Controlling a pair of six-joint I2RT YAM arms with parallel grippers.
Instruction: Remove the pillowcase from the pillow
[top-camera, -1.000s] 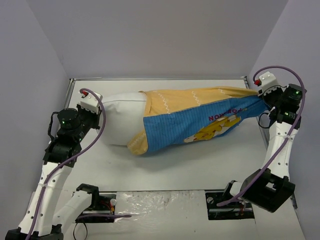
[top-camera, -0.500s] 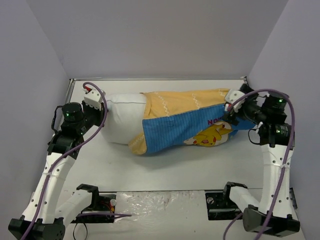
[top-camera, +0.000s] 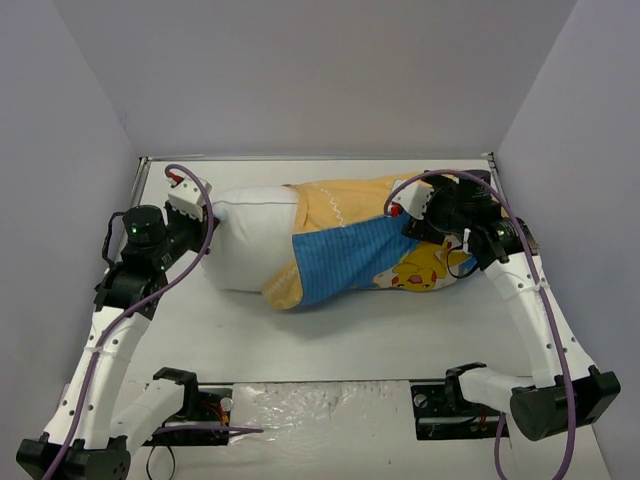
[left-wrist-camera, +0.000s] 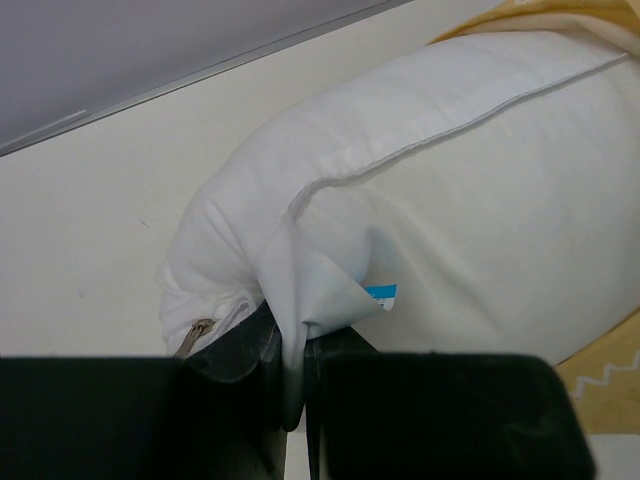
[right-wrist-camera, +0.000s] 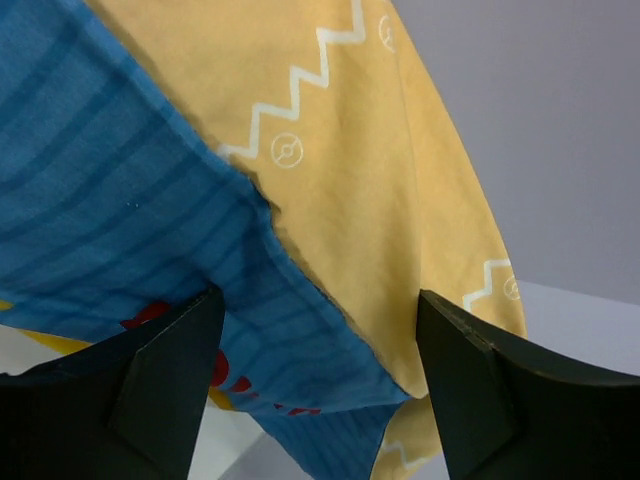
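With my left end effector (left-wrist-camera: 293, 352) clamping the pillow (left-wrist-camera: 480, 200) corner, I would close the wide right end effector (right-wrist-camera: 318, 375) on the pillowcase (right-wrist-camera: 400, 150) and pull away from the pillow.

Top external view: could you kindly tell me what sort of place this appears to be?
Probably a robotics lab test cell, not a bedroom: a left arm and right arm bolted to a white table, plain walls boxing it in, one pillow half inside its Pikachu pillowcase.
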